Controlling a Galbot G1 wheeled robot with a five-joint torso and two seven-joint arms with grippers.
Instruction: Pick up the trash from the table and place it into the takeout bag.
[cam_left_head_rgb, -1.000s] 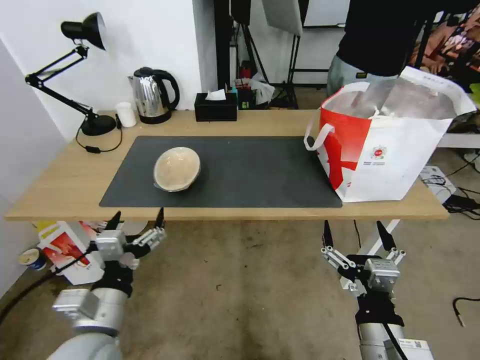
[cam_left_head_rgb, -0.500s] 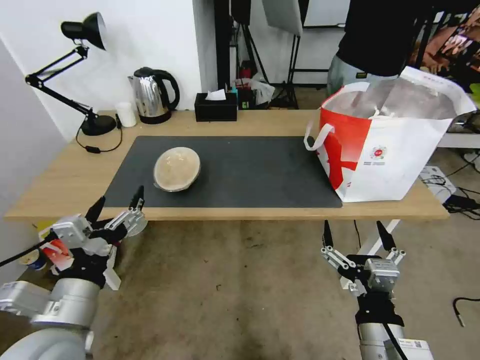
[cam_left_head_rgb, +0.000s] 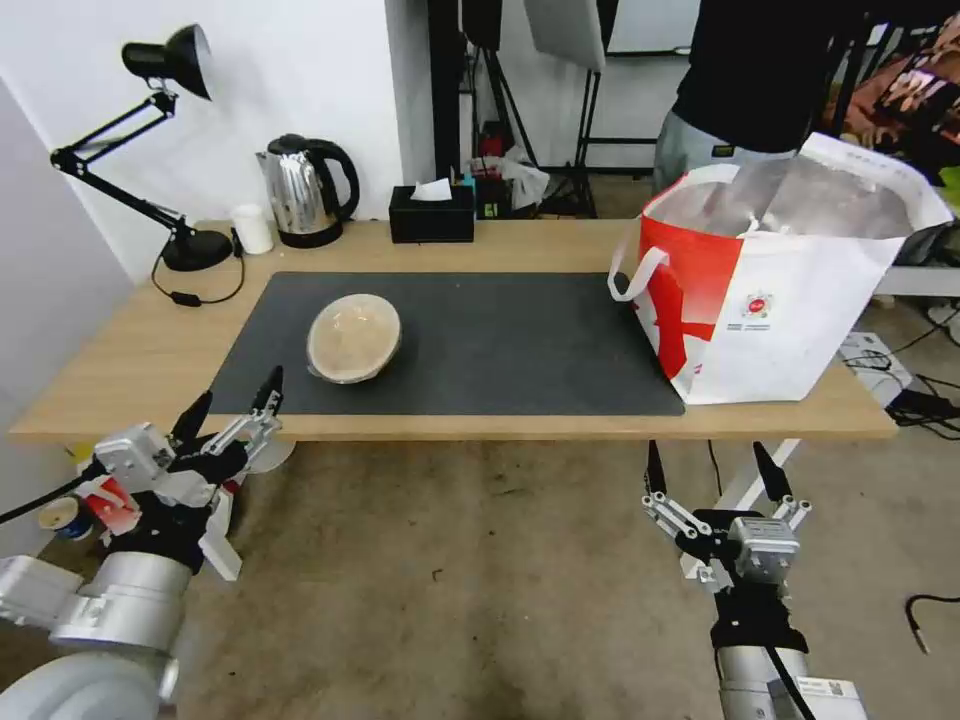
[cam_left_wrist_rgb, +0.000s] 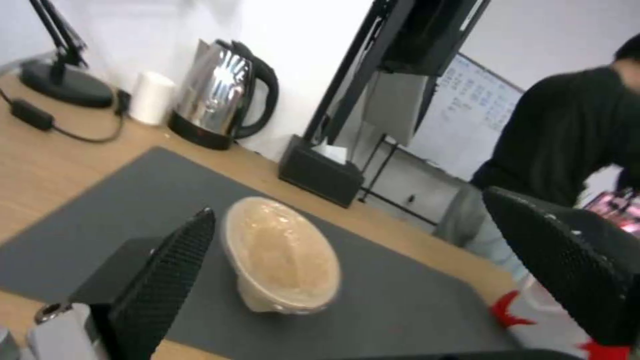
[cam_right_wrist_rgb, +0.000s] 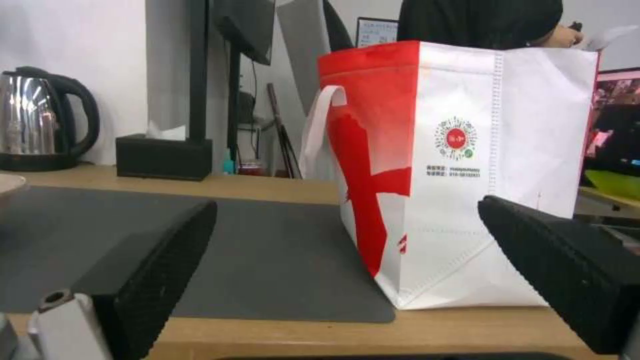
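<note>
Swinging up and in over the last second, the left arm now sits higher and closer to the long light-wood surface (cam_left_head_rgb: 130, 350) with its dark grey rectangular mat (cam_left_head_rgb: 480, 340), while nothing on that surface has shifted and the right arm has not budged. Taking the mat as the landmark: the large boxy white takeout bag with red panels and silver foil lining (cam_left_head_rgb: 790, 300) stands upright at the mat's right end, overlapping its corner, mouth open, white strap handle hanging toward the mat. Toward the mat's left end rests the shallow beige round bowl (cam_left_head_rgb: 353, 337), upright on its base so its covered mouth faces up; the left wrist view shows it the same way (cam_left_wrist_rgb: 283, 255). It is the one piece of trash on the mat, and the bag's contents cannot be made out. Behind the mat's far edge stand a black tissue box (cam_left_head_rgb: 431, 215) and a steel electric kettle (cam_left_head_rgb: 303, 192). Below the mat's near left corner hovers the left pincer (cam_left_head_rgb: 232, 398), fingers spread and empty, aimed toward the bowl. Below the mat's near right corner hangs the right pincer (cam_left_head_rgb: 712, 462), likewise spread wide and empty, parked. Judging by this, the left arm's repositioning reads as lining up an approach on the bowl, which looks like the last item to bag.
</note>
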